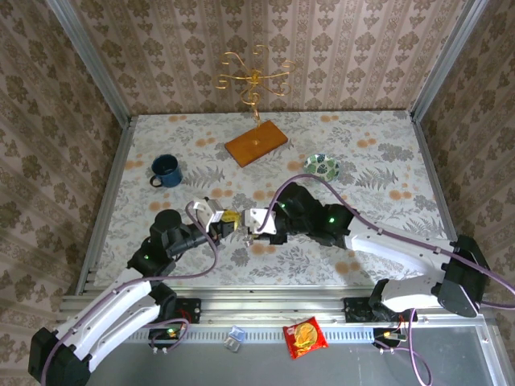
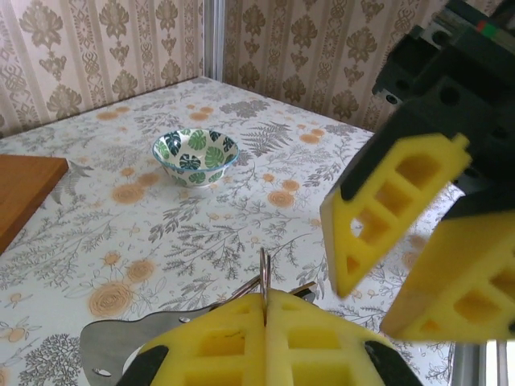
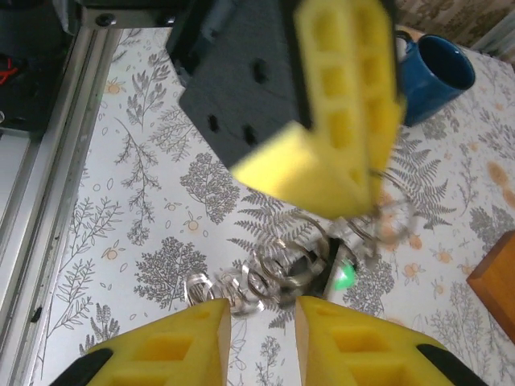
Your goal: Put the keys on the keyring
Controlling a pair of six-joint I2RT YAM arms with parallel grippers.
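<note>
From up above and behind the arms, the top camera looks down and forward over the whole table (image 1: pixel 378 169), the arm bases at its lower edge and the papered walls beyond; it stands well back, so things read small; the left wrist camera rides just behind the left pincer (image 2: pixel 265 301), well above the table, facing across to the bowl (image 2: pixel 195 157) and the far corner, with the right pincer (image 2: pixel 374 301) close before it; the right wrist camera tilts steeply down past its own pads, facing the left pincer at close range and the mug (image 3: pixel 438 72) beyond; all three share the mid-table patch where the pincers meet, and the keyring (image 2: pixel 264 269) there.
</note>
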